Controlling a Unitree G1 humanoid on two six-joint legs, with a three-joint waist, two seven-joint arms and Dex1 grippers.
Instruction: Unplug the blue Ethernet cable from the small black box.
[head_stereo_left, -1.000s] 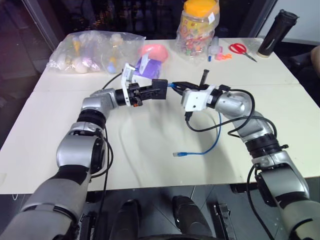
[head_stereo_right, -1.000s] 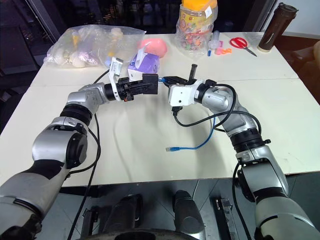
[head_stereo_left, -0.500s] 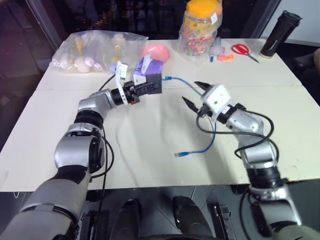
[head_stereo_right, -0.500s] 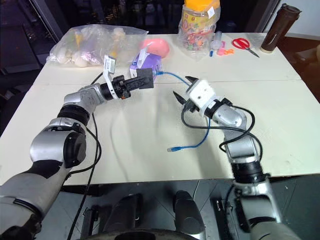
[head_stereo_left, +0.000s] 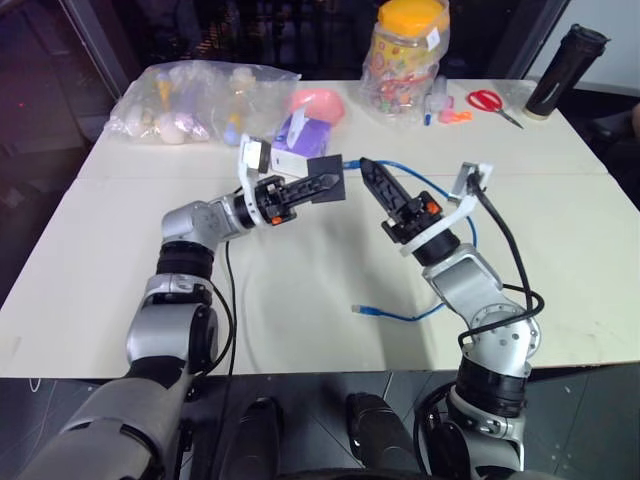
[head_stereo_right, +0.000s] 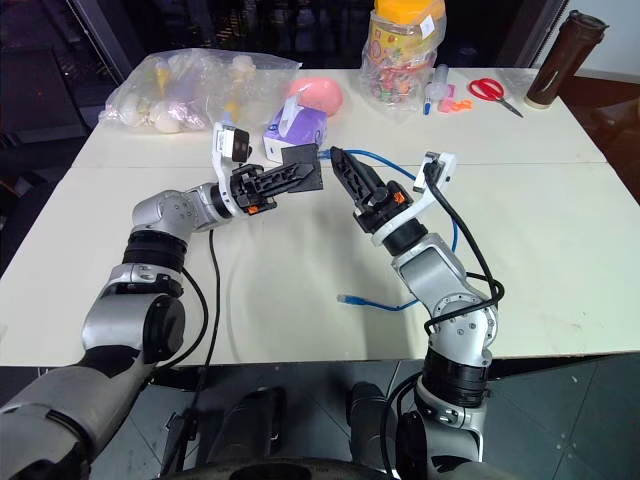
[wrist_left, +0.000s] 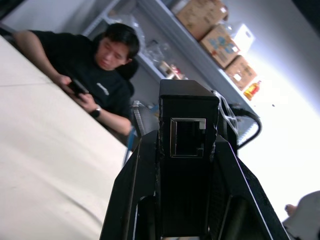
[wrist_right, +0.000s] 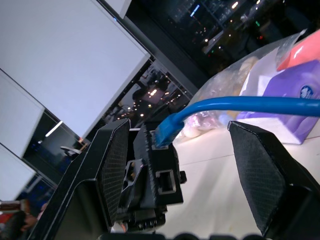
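Holding the box (head_stereo_left: 326, 181) above the surface (head_stereo_left: 300, 290), the left gripper (head_stereo_left: 318, 186) stayed clamped; one of its ports still held a plug. The right gripper (head_stereo_left: 372, 180) stood open beside the cable (head_stereo_left: 420, 312), whose plug was still in the box. Careless motion could snag it.

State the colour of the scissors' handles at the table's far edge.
Red. The scissors lie near the candy jar; the right eye view shows them best.

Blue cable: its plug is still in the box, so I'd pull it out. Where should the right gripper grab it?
Take the cable just behind its raised plug. That stretch crosses between the open right gripper's fingers, so closing from both sides should catch it, clear of the box.
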